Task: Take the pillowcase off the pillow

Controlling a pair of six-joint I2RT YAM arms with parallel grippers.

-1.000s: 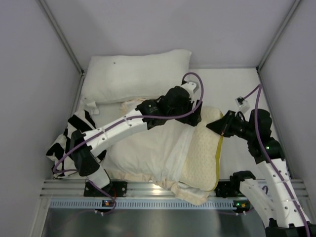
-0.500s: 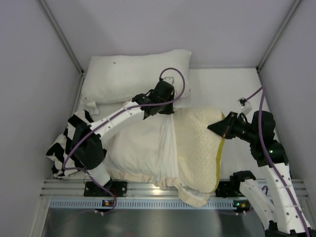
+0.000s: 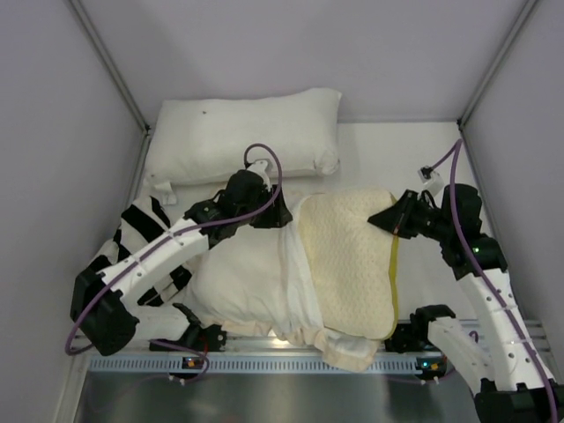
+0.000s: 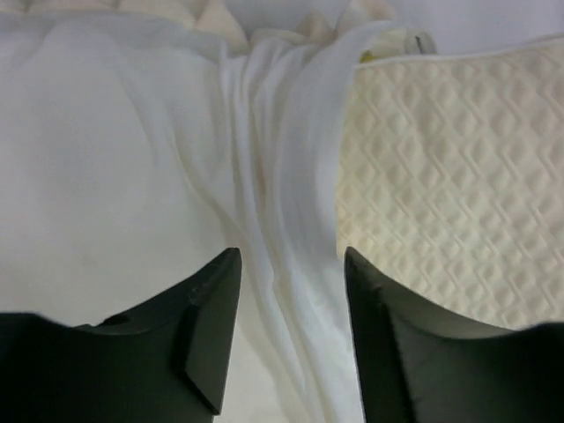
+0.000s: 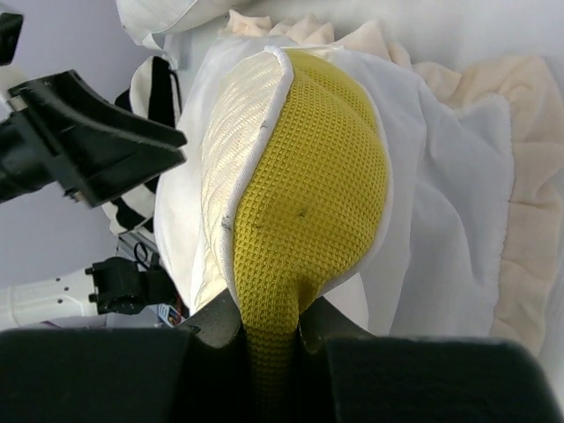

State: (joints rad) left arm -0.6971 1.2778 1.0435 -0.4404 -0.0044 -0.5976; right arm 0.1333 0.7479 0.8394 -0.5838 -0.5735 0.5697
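Pinching the pillow [image 5: 291,203] edge, right gripper [image 5: 269,339] (left gripper [image 4: 286,330] open).

Smooth white pillow [image 3: 242,134] blocks far left; bare table [image 3: 388,159] free far right.

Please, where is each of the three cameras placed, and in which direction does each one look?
Top external: above and behind the arm bases, looking down on the table; both arms show.
Left wrist: looks past open fingers at the bunched pillowcase.
Right wrist: looks along the pillow, whose yellow edge its fingers pinch.
Shared: all three show the pillow and pillowcase; the right wrist view also shows the left gripper.
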